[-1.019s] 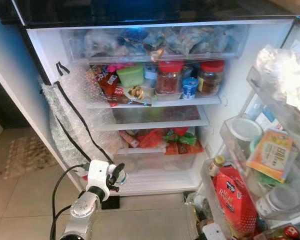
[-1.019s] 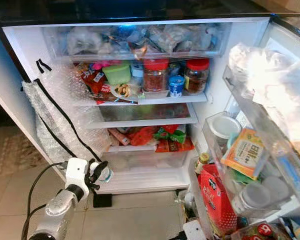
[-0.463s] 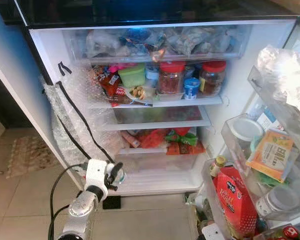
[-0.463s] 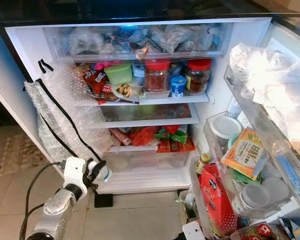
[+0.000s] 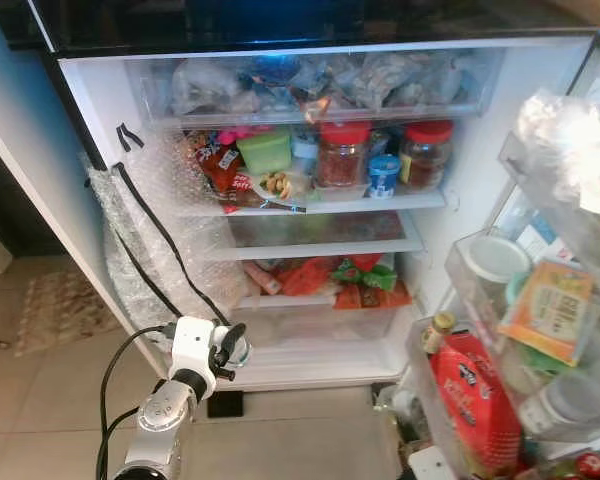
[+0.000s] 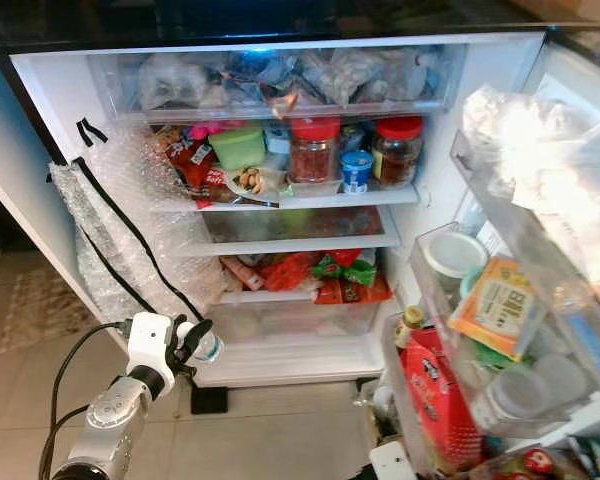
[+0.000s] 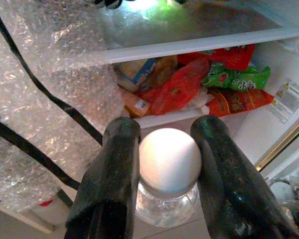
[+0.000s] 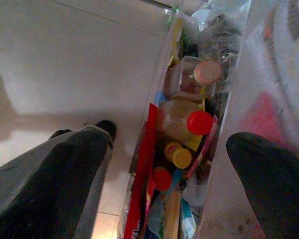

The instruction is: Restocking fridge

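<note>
Left tool point(image 7: 167, 164) clamped on white-capped bottle point(image 7: 169, 174), right tool point(image 8: 174, 174) fingers apart above door-bin jars point(image 8: 189, 124).

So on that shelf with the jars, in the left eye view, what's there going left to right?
Red snack packet → green lidded tub → red-lidded jar of dark red preserve → small blue-labelled cup → second red-lidded jar.

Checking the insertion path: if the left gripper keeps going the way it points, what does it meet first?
Left gripper, shut on the white-capped bottle, points at the low shelf's front edge, with the red and green packets just behind it. Likely the edge first; depth is unclear.
</note>
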{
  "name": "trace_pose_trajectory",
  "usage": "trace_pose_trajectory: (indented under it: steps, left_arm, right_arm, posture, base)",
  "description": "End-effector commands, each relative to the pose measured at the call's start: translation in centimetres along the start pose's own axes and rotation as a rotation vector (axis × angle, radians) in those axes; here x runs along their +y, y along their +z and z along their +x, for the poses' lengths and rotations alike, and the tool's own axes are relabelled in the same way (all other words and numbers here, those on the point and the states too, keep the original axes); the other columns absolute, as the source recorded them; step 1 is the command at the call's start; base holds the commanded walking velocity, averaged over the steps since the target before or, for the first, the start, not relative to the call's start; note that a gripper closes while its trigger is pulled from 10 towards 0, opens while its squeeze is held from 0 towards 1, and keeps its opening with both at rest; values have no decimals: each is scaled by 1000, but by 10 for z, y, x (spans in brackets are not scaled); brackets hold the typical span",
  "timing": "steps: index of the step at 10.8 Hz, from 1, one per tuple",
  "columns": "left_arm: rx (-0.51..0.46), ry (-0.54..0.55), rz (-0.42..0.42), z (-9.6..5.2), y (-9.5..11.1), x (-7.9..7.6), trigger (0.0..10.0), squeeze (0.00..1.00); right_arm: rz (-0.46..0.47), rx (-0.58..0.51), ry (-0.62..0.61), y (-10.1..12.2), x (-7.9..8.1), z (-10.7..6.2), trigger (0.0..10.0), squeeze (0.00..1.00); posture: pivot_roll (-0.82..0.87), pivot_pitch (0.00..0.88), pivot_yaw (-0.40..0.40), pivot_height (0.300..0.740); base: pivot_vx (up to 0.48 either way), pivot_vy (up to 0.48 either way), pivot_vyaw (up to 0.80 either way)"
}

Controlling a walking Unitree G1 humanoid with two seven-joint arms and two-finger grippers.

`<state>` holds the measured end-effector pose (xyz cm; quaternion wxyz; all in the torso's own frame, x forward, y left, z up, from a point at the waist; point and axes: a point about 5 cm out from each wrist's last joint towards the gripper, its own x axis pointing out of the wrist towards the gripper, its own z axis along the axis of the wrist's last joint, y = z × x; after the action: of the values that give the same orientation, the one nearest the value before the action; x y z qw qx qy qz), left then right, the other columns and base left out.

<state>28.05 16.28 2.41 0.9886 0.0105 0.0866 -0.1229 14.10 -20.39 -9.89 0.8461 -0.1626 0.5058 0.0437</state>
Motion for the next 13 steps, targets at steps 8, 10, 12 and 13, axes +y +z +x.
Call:
trace_pose_trajectory:
  steps: [8,10,12,13]
  left_arm:
    - [-14,-27,31,4,7,-4,10000,0]
    - [-13,-38,52,5,8,-5,10000,0]
    - [-20,-31,61,5,8,-4,10000,0]
    - [-20,-29,60,5,9,-4,10000,0]
  right_arm:
    - [105,-48,-46,17,-19,2,10000,0]
    - [187,-50,24,19,-5,3,10000,0]
    - [191,-61,45,24,1,3,10000,0]
    - [195,-60,45,24,1,4,10000,0]
  posture:
    - [-36,24,13,740]
    - [-35,22,15,740]
    - [-34,22,14,740]
    - [-32,17,14,740]
  base:
    - [0,0,0]
    - [0,0,0]
    - [0,0,0]
    - [259,0,0]
